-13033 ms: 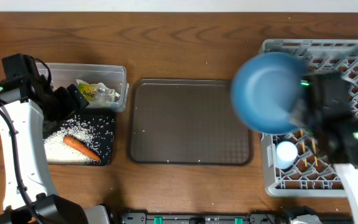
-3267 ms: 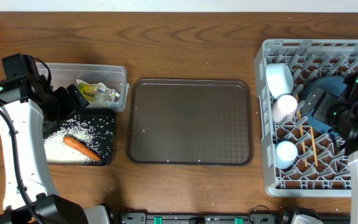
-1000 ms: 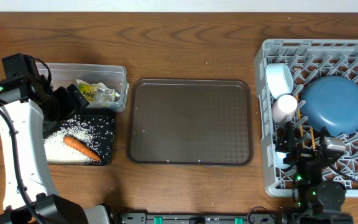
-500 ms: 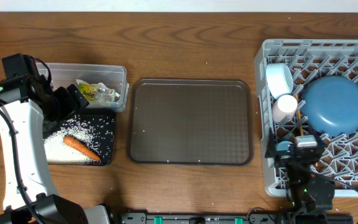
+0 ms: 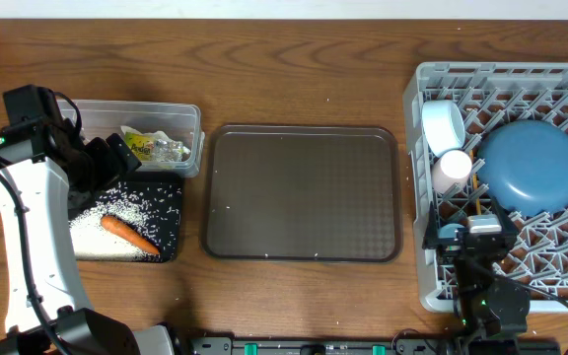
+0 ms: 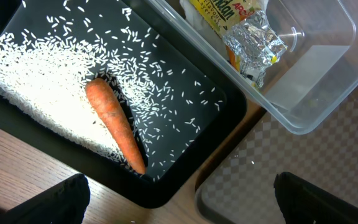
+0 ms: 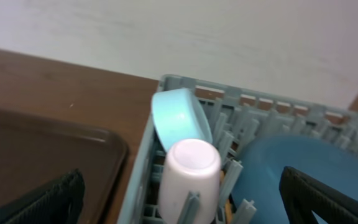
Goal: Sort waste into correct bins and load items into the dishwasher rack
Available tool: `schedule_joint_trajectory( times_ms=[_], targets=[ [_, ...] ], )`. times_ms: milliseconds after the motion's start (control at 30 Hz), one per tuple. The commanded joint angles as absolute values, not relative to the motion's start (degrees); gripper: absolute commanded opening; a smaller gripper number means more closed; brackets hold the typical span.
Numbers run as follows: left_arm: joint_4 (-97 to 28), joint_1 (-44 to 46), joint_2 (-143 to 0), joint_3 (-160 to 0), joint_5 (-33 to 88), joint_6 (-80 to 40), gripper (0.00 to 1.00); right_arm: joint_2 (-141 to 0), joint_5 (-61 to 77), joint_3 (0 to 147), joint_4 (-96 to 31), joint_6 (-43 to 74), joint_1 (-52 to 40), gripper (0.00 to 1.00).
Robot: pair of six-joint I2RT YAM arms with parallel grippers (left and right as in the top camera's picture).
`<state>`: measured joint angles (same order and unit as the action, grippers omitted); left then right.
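Note:
The grey dishwasher rack point(image 5: 432, 286) holds the round blue plate point(image 5: 529, 166), the light-blue bowl point(image 5: 444, 123) on edge and the upturned pinkish-white cup point(image 5: 453, 170). My right gripper point(image 5: 469, 235) hovers open over the rack's near-left part, half covering the light-blue cup point(image 5: 448, 234) and most of the chopsticks point(image 5: 477, 197). The right wrist view shows the bowl point(image 7: 179, 118), cup point(image 7: 190, 174) and plate point(image 7: 291, 174) ahead of the gripper point(image 7: 185, 211). My left gripper point(image 5: 106, 163) is open above the black tray point(image 6: 185, 180) with carrot point(image 6: 115, 132) and rice point(image 6: 42, 87). The wrapper point(image 6: 238, 31) lies in the clear tub point(image 6: 316, 93).
A large dark-brown serving tray point(image 5: 302, 192) lies mid-table between the bins and the rack. A few rice grains lie on the wood by its left edge. The rack's upright pegs point(image 7: 253, 99) stand close round the cups.
The blue plate, earlier carried above the rack, now rests in it. My right arm has drawn back to the rack's near-left part and is still moving. The left arm has not moved.

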<state>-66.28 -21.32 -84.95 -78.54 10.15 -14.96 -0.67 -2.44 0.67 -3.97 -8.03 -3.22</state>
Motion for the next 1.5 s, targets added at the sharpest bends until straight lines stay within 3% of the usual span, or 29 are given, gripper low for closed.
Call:
schedule_joint_trajectory(
  times_ms=[0, 1467],
  targets=[
    [-66.61, -21.58, -84.01, -79.24, 9.87, -14.63, 0.98, -0.25, -6.17, 0.32, -3.68, -0.75, -1.69, 0.99],
    [-66.61, -21.58, -84.01, -79.24, 9.87, -14.63, 0.98, -0.27, -4.47, 0.32, -3.7, 3.16, -1.15, 0.99]
  ],
)
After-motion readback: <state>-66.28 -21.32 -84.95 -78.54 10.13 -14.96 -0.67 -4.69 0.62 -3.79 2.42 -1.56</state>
